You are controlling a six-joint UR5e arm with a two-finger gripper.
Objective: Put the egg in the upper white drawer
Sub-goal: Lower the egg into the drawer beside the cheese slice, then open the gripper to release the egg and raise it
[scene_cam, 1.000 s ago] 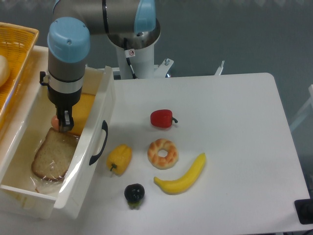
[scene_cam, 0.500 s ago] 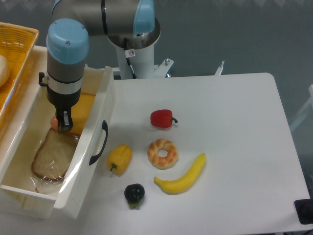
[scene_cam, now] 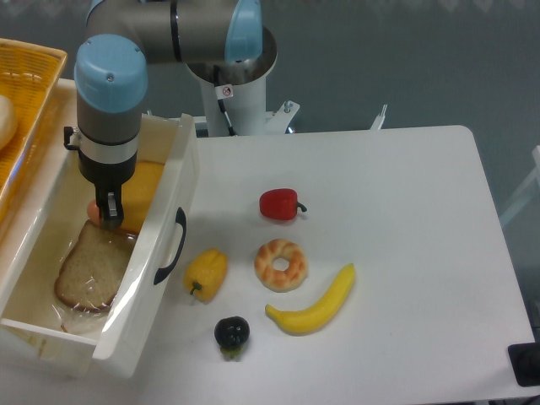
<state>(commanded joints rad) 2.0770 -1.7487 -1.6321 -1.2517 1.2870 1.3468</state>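
Note:
The upper white drawer stands pulled out at the left, with its black curved handle on the front. My gripper reaches down inside it, above the drawer floor. The salmon-brown egg lies in the drawer, peeking out just left of the dark fingers, at the top edge of a bread slice. The jaws look open, with the egg between or beside them; the wrist hides most of it.
A yellow block also lies in the drawer. A wicker basket sits at the far left. On the table are a red pepper, ring donut, banana, yellow pepper and a dark fruit.
The arm has barely moved. The egg has stayed in the same spot in the drawer.

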